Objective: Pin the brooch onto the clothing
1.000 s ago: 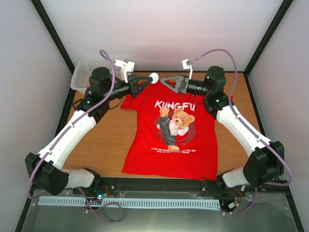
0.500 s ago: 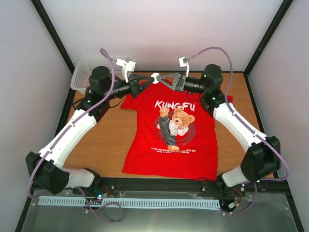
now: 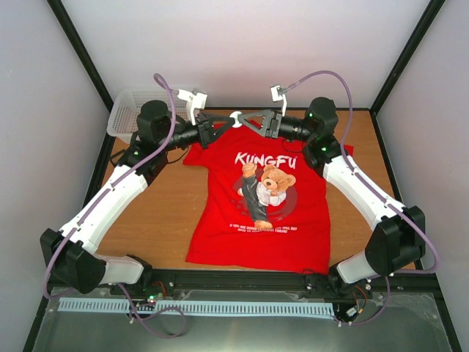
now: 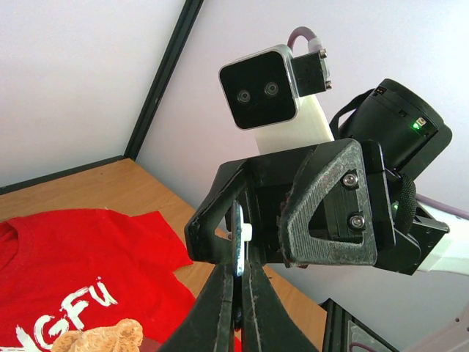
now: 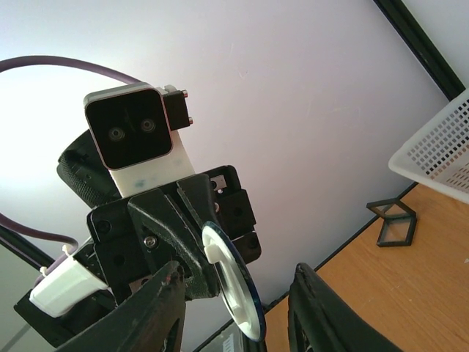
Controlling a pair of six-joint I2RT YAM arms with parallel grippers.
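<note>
The red T-shirt (image 3: pixel 256 213) lay flat on the surface (image 3: pixel 161 213), its hem nearest the arm bases. Above its collar, the left tool (image 3: pixel 224 123) was clamped on the brooch (image 5: pixel 233 282). The right tool (image 5: pixel 238 279) stood part-open, one finger on either side of the brooch, clear of it. A white mesh basket (image 3: pixel 130 110) sat at the far left.

brooch (image 3: pixel 234 115) over far edge of shirt (image 3: pixel 293 220); basket (image 3: pixel 126 110) behind-left, on table (image 3: pixel 161 213)

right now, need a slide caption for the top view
Left gripper holds the brooch above the red shirt, right gripper open around it.
</note>
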